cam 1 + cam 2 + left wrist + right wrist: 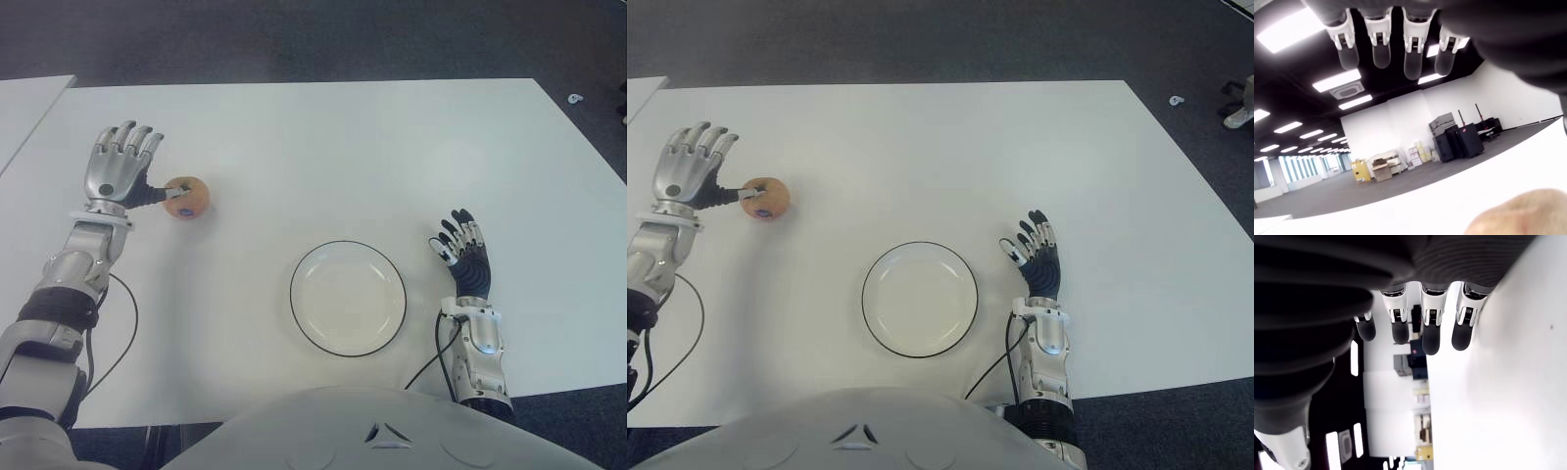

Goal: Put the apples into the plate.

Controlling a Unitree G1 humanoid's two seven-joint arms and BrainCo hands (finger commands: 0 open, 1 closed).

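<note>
Left hand [120, 164]: far left of the white bench [323, 157], fingers spread, thumb above the apple [186, 197], nothing grasped. Apple: on the bench just beside that hand, well apart from the plate. Plate [348, 298]: white, dark-rimmed, near the front edge, holding nothing. Right hand [464, 255]: just right of the plate, fingers relaxed, idle. Step in hand, as judged: the grasp approach. Next move calls for closing the fingers around the apple, then lifting.
</note>
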